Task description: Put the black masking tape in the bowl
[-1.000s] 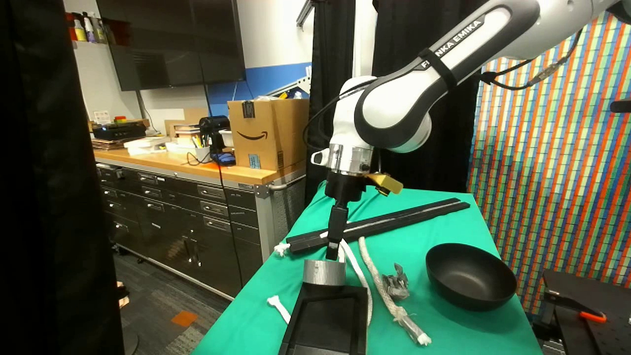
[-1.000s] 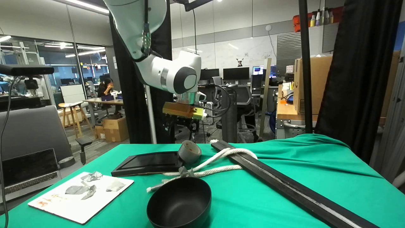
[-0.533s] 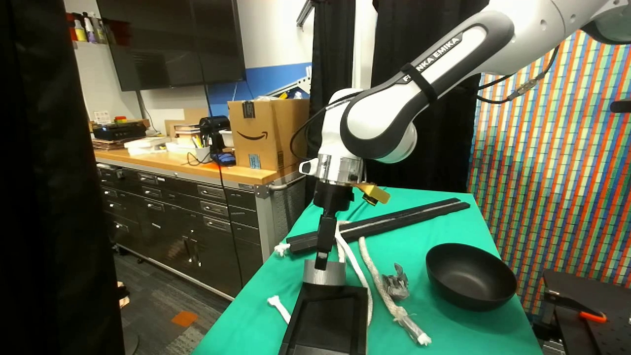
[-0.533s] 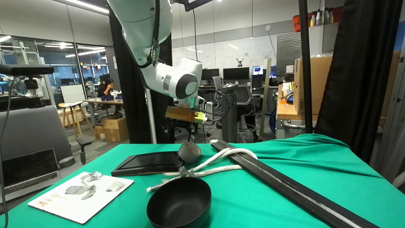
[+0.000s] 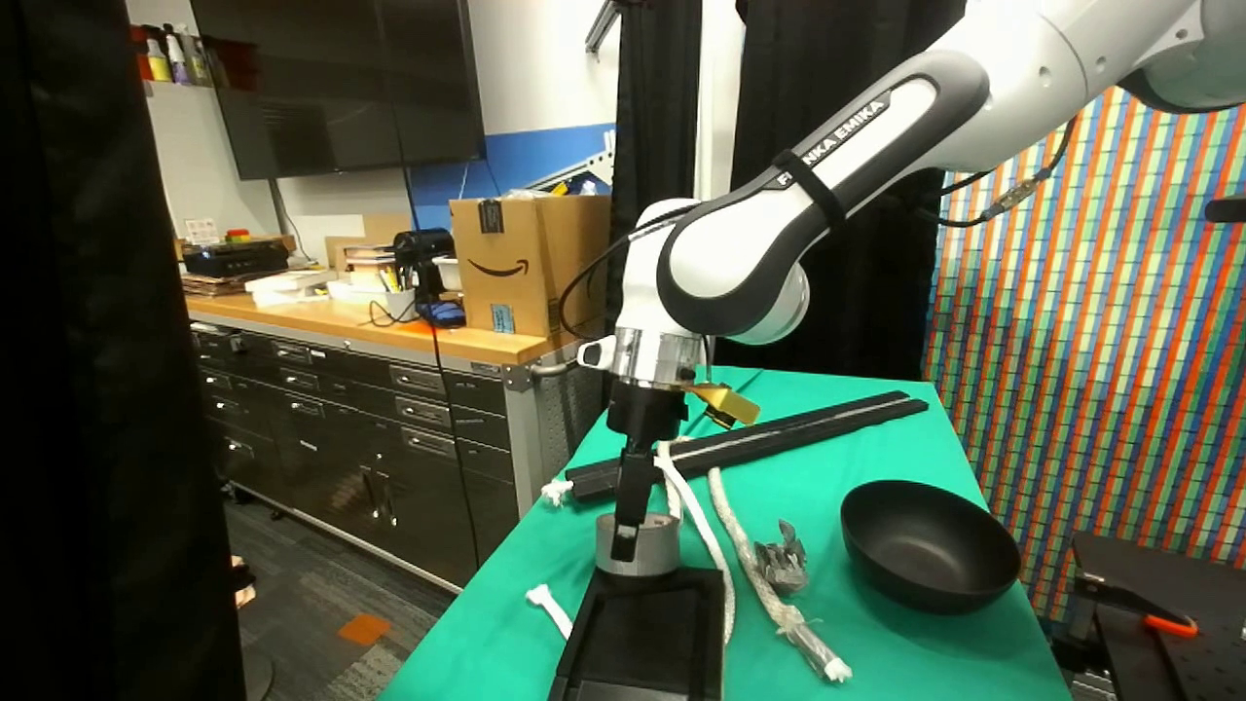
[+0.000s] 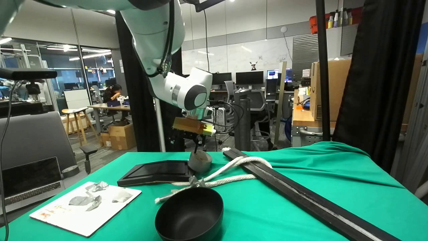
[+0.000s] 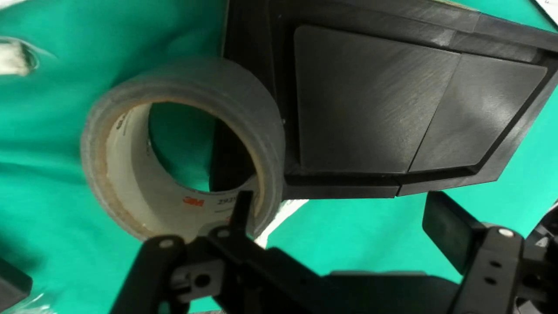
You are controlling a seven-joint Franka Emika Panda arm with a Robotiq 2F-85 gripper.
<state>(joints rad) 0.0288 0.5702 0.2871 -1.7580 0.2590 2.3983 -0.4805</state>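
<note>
Now that our wide-spread gripper (image 7: 344, 220) has come down to the tape roll (image 6: 200, 163), which sits flatter at one end of the black slab (image 7: 375, 113), we judge a grasp near

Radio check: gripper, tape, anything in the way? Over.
Gripper open at the tape. Tape ungripped, outside the bowl. Black slab close beside tape, possible snag.

Both exterior views are looking from above across the same surface (image 5: 487, 633): in an exterior view the black slab (image 5: 642, 633) is near, in an exterior view the bowl (image 6: 189, 214). The wrist view faces down, close above the tape roll (image 7: 259, 113).
</note>
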